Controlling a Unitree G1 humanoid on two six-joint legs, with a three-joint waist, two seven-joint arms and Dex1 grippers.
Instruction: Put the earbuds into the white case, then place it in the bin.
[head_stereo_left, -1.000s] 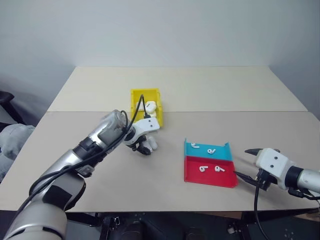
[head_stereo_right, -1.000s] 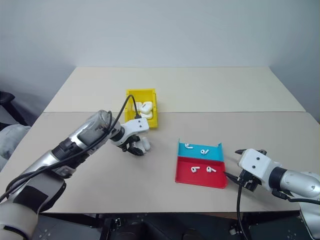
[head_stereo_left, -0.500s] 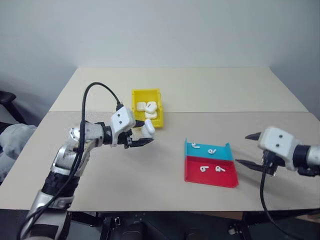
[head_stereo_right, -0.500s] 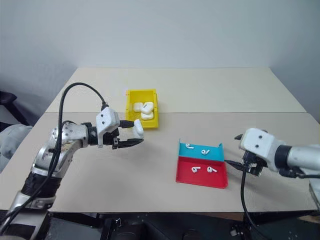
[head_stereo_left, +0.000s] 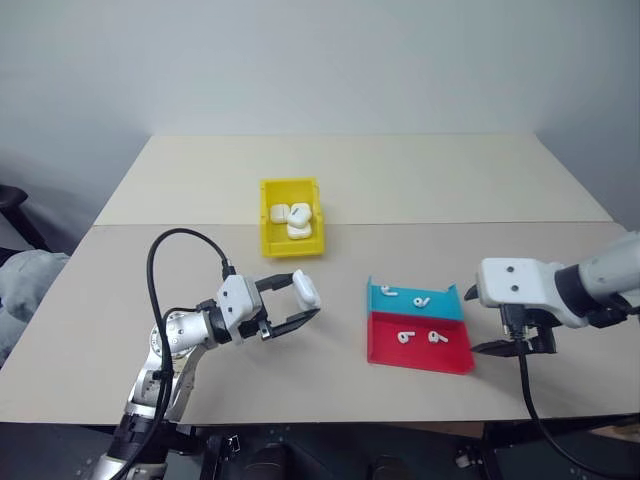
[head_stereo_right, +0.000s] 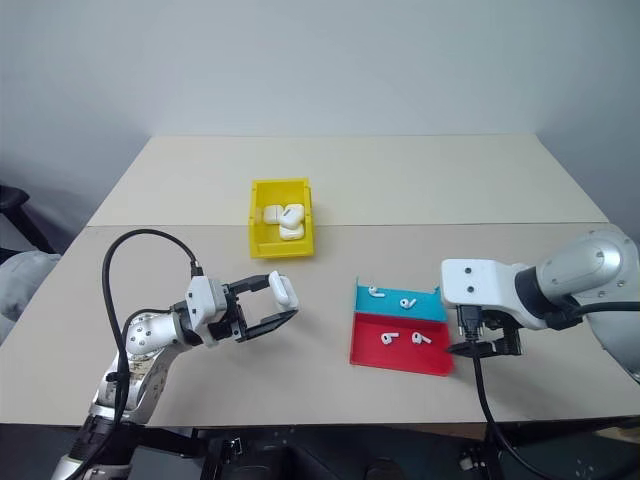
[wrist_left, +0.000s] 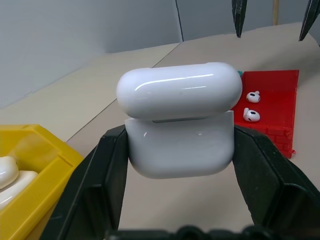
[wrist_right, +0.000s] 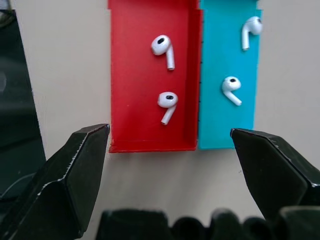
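Observation:
My left gripper is shut on the white case, holding it level above the table, left of the tray. A thin gap shows under the case's lid. Two earbuds lie in the red half of the tray and two earbuds in the blue half. My right gripper hangs open and empty, pointing down over the tray's right edge. The yellow bin stands beyond the left gripper with three white cases inside.
The blue-and-red tray lies right of centre on the beige table. A black cable loops above my left arm. A dark chair sits off the table's far left edge.
My left gripper has lifted the case off the table, swung level and pulled back toward me. My right gripper has risen, moved left toward the tray and tipped downward.

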